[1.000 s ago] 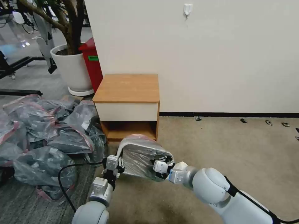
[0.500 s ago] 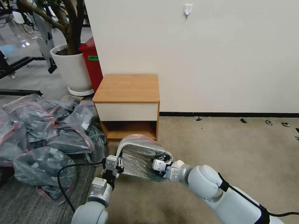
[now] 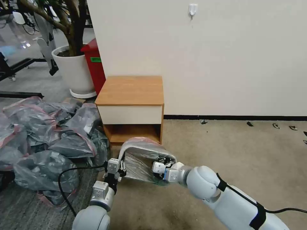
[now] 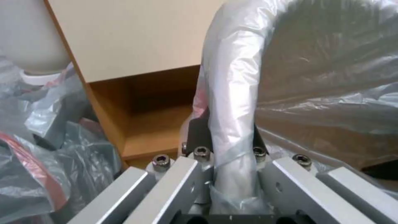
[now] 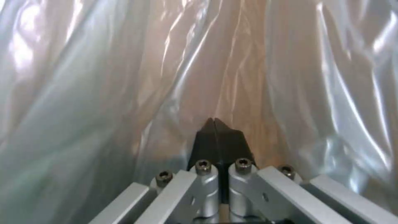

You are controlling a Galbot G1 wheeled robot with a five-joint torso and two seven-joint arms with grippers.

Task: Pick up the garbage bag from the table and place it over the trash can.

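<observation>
A plain off-white wall (image 3: 224, 57) fills the back of the room, with a small white hook (image 3: 192, 9) fixed high on it. A dark baseboard (image 3: 236, 118) runs along the foot of the wall, where beige carpet (image 3: 230, 150) begins. A few small dark marks (image 3: 275, 126), perhaps tape or debris, lie on the carpet just before the wall. Past the wall's left edge stands a white planter (image 3: 74, 70) holding a tree, with a tall red bin (image 3: 95, 65) against the wall's corner beside it.
</observation>
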